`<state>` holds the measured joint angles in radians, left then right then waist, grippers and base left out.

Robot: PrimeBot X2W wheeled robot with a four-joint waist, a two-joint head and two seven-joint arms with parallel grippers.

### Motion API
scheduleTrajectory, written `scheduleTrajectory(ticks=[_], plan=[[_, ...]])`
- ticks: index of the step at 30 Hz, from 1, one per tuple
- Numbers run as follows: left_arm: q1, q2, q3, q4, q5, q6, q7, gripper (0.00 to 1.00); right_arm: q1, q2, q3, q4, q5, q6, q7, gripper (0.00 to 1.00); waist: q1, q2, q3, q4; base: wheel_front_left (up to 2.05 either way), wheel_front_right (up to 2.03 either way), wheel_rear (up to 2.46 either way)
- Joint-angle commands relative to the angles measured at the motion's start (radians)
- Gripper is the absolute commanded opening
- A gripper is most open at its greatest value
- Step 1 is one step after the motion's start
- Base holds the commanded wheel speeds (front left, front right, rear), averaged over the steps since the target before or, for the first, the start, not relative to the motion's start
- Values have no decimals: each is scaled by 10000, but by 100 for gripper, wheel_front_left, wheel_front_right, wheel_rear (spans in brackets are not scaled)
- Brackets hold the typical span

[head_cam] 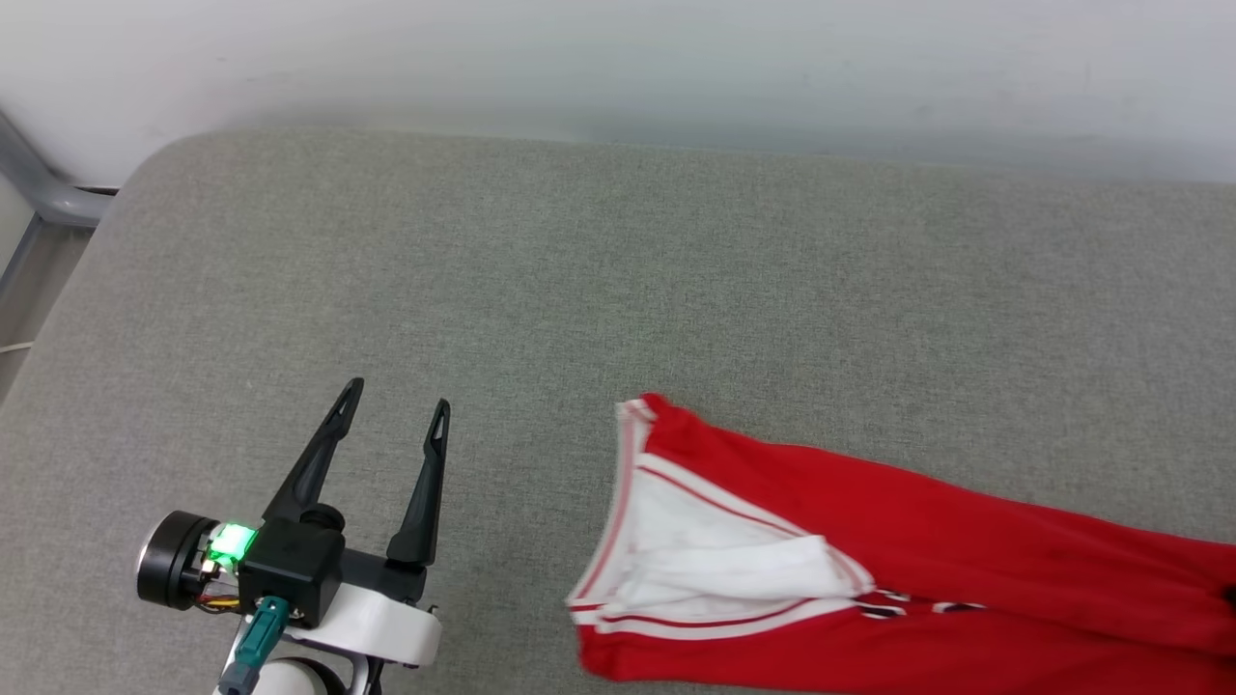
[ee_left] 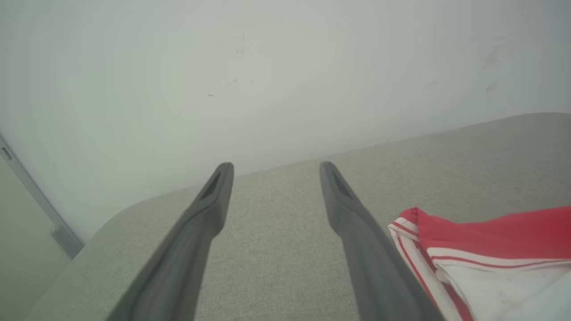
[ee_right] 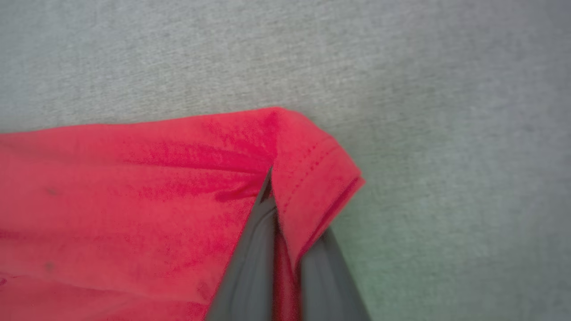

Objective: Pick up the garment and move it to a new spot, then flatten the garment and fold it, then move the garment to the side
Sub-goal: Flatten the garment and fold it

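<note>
While my right gripper pinches a red hemmed corner of the garment between pressed-together fingers | my left gripper hangs spread wide, holding nothing, over the near-left part of the bench, near the white sleeve | garment lies stretched along the bench's near edge, toward its right.

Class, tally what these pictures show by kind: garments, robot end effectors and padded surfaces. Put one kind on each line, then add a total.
Garments: 1, the red and white garment.
End effectors: 2, the left end effector, open over bare padding, and the right end effector, shut on the garment's red hem.
Padded surfaces: 1, the grey padded surface.
Total: 4.
</note>
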<state>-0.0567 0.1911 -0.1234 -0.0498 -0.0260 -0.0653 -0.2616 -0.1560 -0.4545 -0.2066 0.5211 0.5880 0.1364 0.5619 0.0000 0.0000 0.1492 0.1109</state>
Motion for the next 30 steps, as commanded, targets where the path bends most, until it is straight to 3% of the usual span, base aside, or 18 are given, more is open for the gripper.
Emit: scheduleTrajectory(ticks=[1, 6, 12, 20, 30], plan=[[92, -24, 8, 12, 61, -31, -45, 100, 92, -176, -122, 181, -66, -105, -24, 0, 0, 0, -28, -8, 0, 0, 0], [188, -61, 41, 36, 39, -109, -45, 100, -75, -579, -596, 379, -297, -68, -127, 0, 0, 0, -196, -40, 0, 0, 0], [351, -188, 67, 103, 4, -149, -45, 100, 319, -309, -355, -385, -118, -64, 273, 0, 0, 0, -523, -29, 0, 0, 0], [607, -440, 113, 148, -50, -228, -45, 100, 1456, 155, 140, -2831, -34, -62, 1425, 0, 0, 0, -1025, 82, 0, 0, 0], [959, -716, 179, 237, -55, -310, -45, 100, 2638, 1659, 529, -6154, 643, -62, 3838, 0, 0, 0, -1374, 312, 0, 0, 0]])
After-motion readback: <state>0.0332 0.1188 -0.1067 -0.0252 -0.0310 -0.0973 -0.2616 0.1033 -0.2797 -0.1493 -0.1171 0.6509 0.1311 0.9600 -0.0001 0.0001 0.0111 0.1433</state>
